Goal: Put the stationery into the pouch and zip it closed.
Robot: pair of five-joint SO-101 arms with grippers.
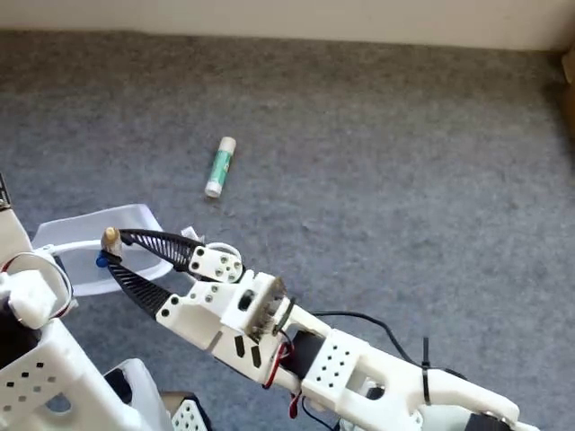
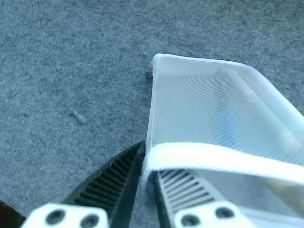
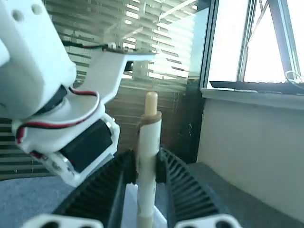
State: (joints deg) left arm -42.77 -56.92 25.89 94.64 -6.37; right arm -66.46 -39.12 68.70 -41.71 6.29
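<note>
Pen clamped in R gripper over pouch; L gripper pinching pouch rim.

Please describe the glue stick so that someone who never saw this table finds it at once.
On the grey table, look past the translucent pouch, toward the far wall. The glue stick lies there alone: a short tube, green in the middle with white ends.

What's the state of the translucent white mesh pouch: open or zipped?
Open. The left gripper pinches the pouch by its white rim band; the mouth gapes, with the right gripper holding a cream pen over it.
</note>
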